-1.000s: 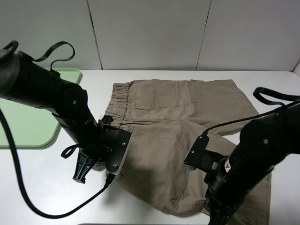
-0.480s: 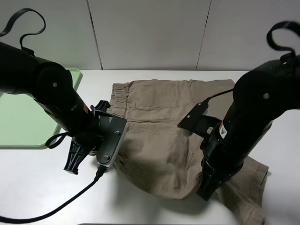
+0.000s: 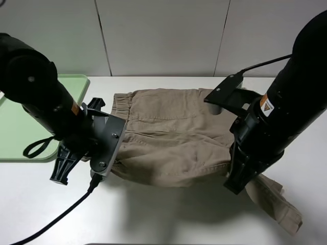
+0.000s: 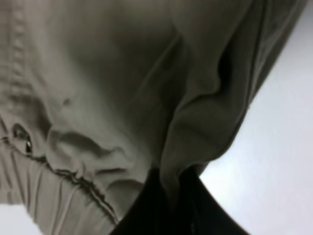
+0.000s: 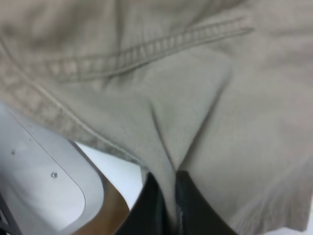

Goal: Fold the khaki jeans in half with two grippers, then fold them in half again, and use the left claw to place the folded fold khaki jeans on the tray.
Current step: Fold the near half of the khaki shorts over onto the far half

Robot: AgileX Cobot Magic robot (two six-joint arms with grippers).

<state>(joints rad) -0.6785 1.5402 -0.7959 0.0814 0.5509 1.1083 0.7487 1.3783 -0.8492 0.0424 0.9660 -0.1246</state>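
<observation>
The khaki jeans [image 3: 173, 135] are khaki shorts lifted off the white table along their near edge and carried towards the far side, with one loose leg end trailing at the near right [image 3: 278, 204]. My left gripper [image 3: 113, 164] is shut on the waistband end of the near edge; the left wrist view shows cloth pinched between the black jaws [image 4: 172, 196]. My right gripper [image 3: 239, 178] is shut on the near edge, short of the loose leg end; the right wrist view shows a fold of cloth between its jaws [image 5: 168, 193]. The pale green tray [image 3: 20, 132] lies at the far left.
The white table [image 3: 163, 219] shows bare in front of the shorts. A black cable [image 3: 56, 219] runs from the left arm across the near left. A panelled wall stands behind the table.
Both grippers have lifted the near edge of the shorts and carried it away from the front, towards the far edge. The right arm has risen high and the cloth now doubles over.
</observation>
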